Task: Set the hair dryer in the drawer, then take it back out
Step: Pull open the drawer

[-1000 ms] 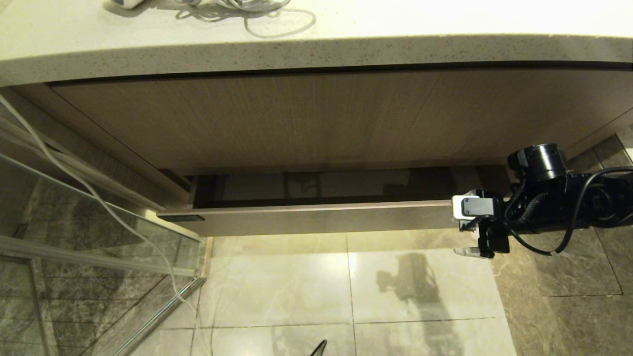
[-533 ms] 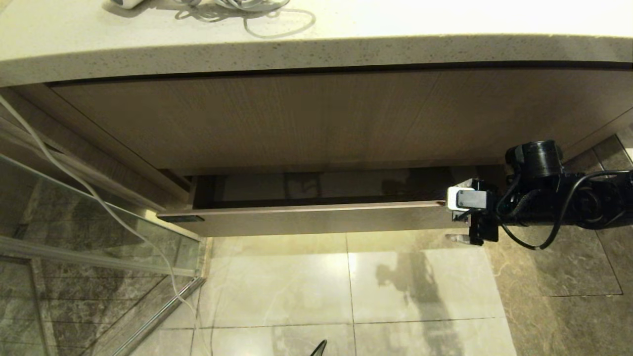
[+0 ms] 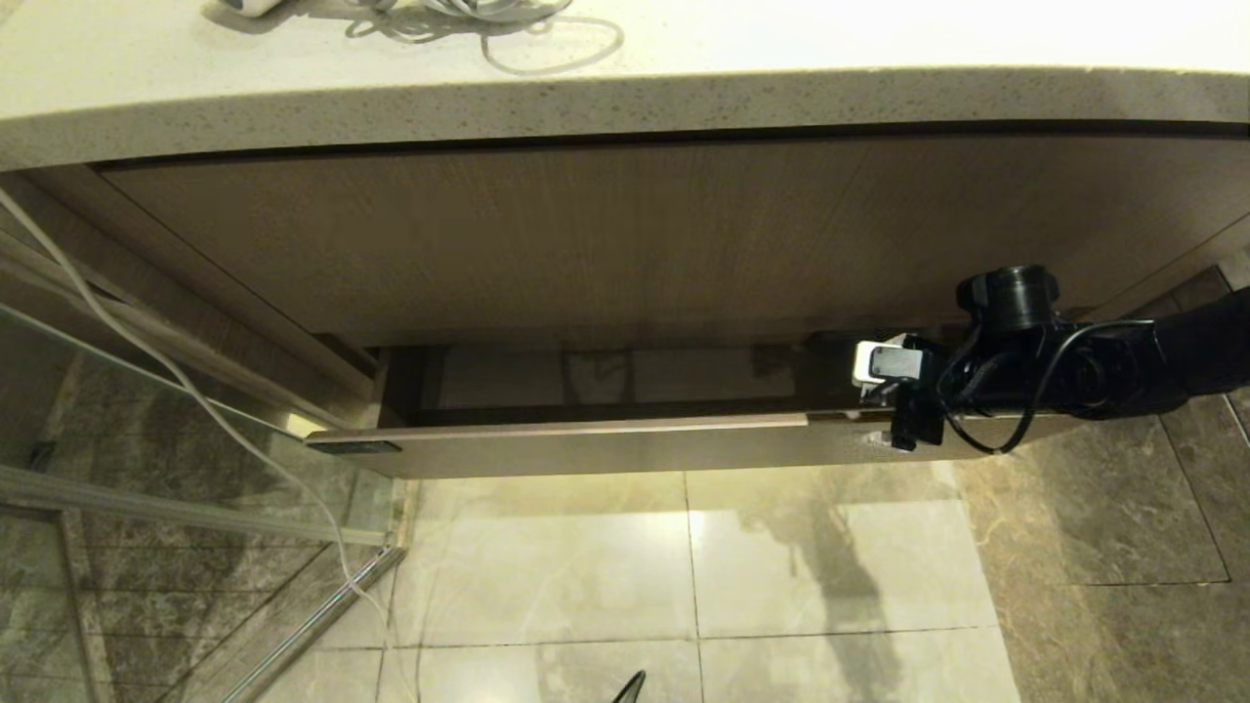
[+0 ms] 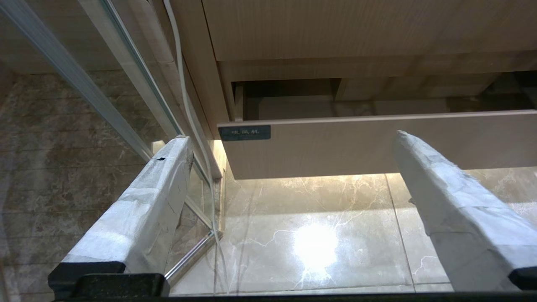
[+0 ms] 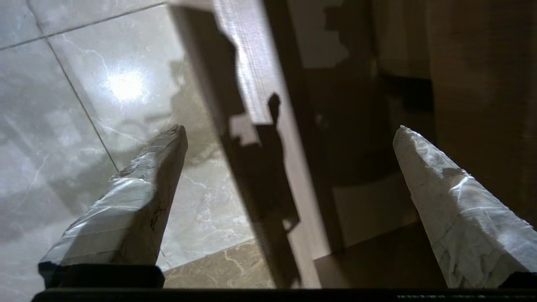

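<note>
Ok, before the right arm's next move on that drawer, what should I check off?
1. Right gripper open: ok.
2. Drawer front edge between its fingers: ok, in the right wrist view.
3. Drawer out far enough for a hair dryer: probably not ok, narrow gap.
4. Hair dryer located: cannot tell, only a white edge on the countertop.
5. Left gripper open, apart from the drawer: ok.

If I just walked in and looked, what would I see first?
The right gripper, open, at the right end of the drawer, one finger either side of its front board. The wide drawer stands a little way out under the vanity panel. A white cord lies on the countertop above.
</note>
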Available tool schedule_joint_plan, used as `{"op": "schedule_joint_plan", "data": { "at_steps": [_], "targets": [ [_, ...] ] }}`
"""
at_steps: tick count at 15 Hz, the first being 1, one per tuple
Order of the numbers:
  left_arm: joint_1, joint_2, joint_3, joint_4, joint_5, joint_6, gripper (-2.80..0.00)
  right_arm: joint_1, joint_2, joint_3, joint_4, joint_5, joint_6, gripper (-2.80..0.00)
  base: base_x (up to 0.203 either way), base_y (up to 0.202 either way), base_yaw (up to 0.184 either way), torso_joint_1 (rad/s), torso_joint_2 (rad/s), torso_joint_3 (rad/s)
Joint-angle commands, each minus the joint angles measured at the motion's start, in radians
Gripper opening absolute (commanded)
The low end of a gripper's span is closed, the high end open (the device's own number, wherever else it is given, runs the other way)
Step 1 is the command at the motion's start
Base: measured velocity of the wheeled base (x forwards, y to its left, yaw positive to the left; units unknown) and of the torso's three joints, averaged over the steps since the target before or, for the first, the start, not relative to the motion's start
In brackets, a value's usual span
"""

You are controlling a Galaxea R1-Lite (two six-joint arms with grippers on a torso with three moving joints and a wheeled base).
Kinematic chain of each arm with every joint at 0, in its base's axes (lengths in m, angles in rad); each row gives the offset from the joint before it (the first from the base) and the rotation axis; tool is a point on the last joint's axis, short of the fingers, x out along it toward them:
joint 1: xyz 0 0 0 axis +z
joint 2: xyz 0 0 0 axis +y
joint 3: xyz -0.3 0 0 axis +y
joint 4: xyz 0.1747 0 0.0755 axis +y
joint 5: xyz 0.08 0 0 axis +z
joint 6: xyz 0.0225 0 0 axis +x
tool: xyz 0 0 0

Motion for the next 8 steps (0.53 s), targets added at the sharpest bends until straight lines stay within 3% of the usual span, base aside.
{"op": "schedule_joint_plan", "data": {
  "at_steps": [1,6,8],
  "targets": [
    [0.0,0.0,0.04,-0.002,0.0,-0.001,0.0,-0.019,-0.073,0.003,0.032,0.007,-0.008,0.0,0.0,0.0,0.0,0.0,0.0,0.0],
    [0.0,0.0,0.04,-0.002,0.0,-0.001,0.0,-0.05,-0.286,0.212,0.116,0.001,-0.04,0.0,0.0,0.0,0.0,0.0,0.0,0.0],
    [0.0,0.0,0.04,-0.002,0.0,-0.001,0.0,-0.05,-0.272,0.219,0.13,-0.004,-0.052,0.0,0.0,0.0,0.0,0.0,0.0,0.0]
  ]
}}
